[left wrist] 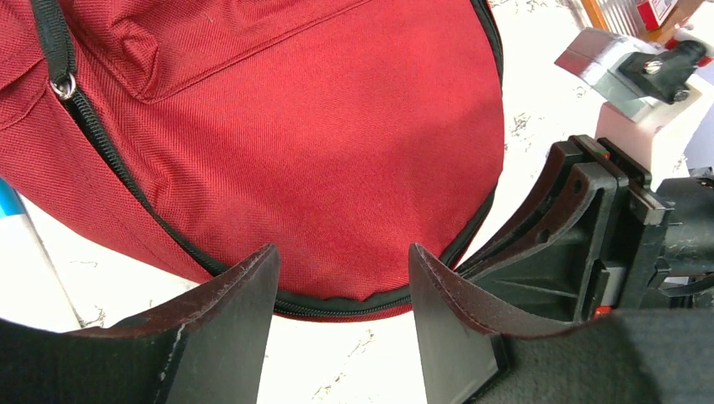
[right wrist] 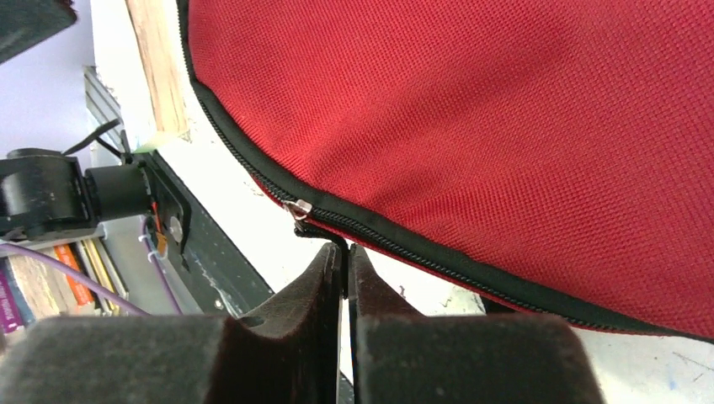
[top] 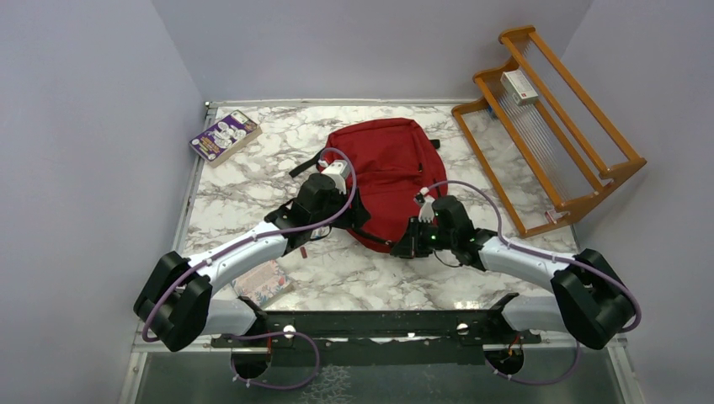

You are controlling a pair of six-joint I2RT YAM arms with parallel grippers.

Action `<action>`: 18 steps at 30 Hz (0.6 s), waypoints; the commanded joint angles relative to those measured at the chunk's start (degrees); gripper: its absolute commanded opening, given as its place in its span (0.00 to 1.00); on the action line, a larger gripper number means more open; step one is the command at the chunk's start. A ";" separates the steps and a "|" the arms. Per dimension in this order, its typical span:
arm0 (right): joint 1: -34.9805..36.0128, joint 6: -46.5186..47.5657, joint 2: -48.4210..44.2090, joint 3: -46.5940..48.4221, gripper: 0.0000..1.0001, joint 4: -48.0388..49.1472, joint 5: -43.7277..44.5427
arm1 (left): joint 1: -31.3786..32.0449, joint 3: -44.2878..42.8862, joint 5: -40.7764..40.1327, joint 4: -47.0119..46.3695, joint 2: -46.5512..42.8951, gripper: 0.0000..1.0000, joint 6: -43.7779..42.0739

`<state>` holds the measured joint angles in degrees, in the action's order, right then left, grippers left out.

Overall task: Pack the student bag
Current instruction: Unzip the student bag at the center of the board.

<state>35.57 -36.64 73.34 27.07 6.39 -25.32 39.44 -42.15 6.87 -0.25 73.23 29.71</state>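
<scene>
Carefully, then: the student bag (top: 383, 164) lay flat in the middle of the marble table (top: 253, 194), its zipped rim toward my bases. My right gripper (right wrist: 346, 250) was pinched nearly closed, only a sliver between the fingers, on what looked like the black pull tab (right wrist: 318, 230) hanging from the metal zip slider (right wrist: 296, 208) at the bag's near edge. My left gripper (left wrist: 342, 252) hovered with its jaws well apart just beside that same rim, holding nothing. To open the bag well, I judged I should draw the tab along the line of the zip, not away from it, while the left fingers clamped the rim fabric so the bag would not slide or bunch.
</scene>
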 commanded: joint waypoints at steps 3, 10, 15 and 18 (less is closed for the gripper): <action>0.32 -0.26 -4.58 0.35 0.01 -1.99 0.14 | -0.59 -0.83 1.60 1.67 -0.08 0.60 -3.30; 0.27 1.20 -9.04 4.39 0.01 -12.59 6.11 | -0.68 -3.01 6.66 0.48 -1.16 0.61 -12.88; 0.27 2.52 -8.99 7.65 0.01 -20.09 9.50 | -0.66 -3.01 7.26 -2.81 -0.75 0.66 -22.16; 0.33 2.63 -9.80 8.20 0.01 -22.19 10.56 | -0.48 -0.49 9.18 -6.31 -2.49 0.67 -28.85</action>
<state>35.57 -35.31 65.08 33.41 -9.02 -18.76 39.05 -43.79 12.47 -1.15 73.21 12.56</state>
